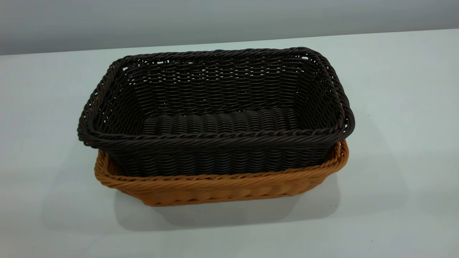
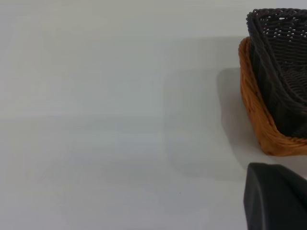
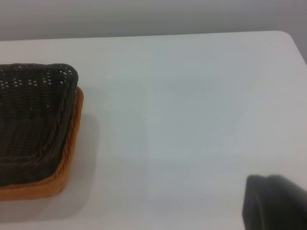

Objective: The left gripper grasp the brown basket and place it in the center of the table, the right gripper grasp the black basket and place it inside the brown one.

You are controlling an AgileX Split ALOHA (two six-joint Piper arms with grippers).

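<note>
Two baskets sit nested at the middle of the exterior frame: we see the black basket (image 1: 215, 114) set inside the brown basket (image 1: 218, 188), both resting on the table (image 1: 394, 179). The black one rides high, so its braided rim stands clear above the orange-tan rim, and it is skewed a little, overhanging at the left of the frame while a strip of brown rim shows at the lower right. Its weave is very dark brown-black, with flaring sides and a ribbed floor; of the brown basket we see only the braided rim and a band of woven wall below it. No arm appears in this view.

The left wrist view adds what the exterior lacks: a dark rounded part of the left gripper (image 2: 276, 199) at the lower right corner, apart from the baskets, whose nested corner fills the upper right edge. We cannot tell whether its fingers are open or closed.

The right wrist view shows the stacked pair at the left edge and a dark piece of the right gripper (image 3: 276, 201) at the lower right corner, well apart from them; again we cannot tell its state.
</note>
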